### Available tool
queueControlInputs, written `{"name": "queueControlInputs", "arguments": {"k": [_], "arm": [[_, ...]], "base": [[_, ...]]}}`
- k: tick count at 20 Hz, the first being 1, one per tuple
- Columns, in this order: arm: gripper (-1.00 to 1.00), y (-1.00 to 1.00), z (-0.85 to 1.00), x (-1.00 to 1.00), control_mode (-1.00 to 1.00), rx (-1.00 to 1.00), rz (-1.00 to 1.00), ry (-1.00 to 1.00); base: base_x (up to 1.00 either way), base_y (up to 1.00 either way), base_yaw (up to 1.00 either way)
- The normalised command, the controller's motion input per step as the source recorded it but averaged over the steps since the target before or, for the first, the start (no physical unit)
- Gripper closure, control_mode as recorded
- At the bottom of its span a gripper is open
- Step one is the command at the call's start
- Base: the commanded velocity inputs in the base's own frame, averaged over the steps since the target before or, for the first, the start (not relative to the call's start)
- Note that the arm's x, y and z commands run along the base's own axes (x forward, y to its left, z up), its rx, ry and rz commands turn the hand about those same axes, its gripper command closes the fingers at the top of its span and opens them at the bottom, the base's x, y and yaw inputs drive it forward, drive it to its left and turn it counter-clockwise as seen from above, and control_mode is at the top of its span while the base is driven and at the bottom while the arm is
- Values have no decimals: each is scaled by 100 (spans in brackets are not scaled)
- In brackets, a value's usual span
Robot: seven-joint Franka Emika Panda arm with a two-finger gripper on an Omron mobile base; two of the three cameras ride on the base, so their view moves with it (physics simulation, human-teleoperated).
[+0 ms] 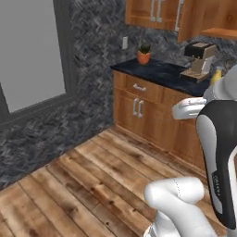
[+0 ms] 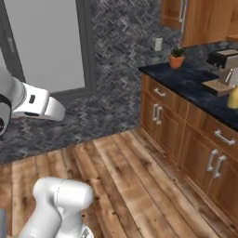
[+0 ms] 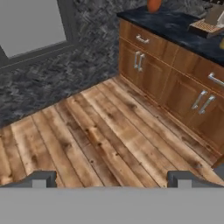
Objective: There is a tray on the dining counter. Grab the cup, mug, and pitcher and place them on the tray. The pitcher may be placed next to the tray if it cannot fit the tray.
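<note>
Cabinets of warm wood run across the right half of my left base view, under a black marble counter backed by grey herringbone tiles. On that counter I see a small potted plant at upper centre and a coffee machine at upper right; just right of the machine a sliver of mustard yellow, the pitcher, peeks out from behind my arm's white casing, which covers most of it. A grey window fills the upper left, plank floor the bottom.

From the right base view, the plant sits at upper right, the coffee machine at the right edge, and the pitcher is cut off by the frame edge just below it, standing on the counter. A wall socket shows above.

Through the hand view, the gripper points at bare floor, its fingers spread wide apart with nothing between them. Cabinet doors cross the upper right. I can read no writing anywhere.
</note>
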Motion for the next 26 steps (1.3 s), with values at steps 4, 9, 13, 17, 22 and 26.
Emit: {"name": "queueControlInputs", "arguments": {"k": [4,9,13,17,22,26], "arm": [[-100,0,0,0,100,0,0,0],[-100,0,0,0,100,0,0,0],[-100,0,0,0,100,0,0,0],[-100,0,0,0,100,0,0,0],[-100,0,0,0,100,0,0,0],[-100,0,0,0,100,0,0,0]], "base": [[31,4,-68],[28,1,-65],[30,0,-58],[34,0,-52],[38,1,-47],[34,35,-42]]}}
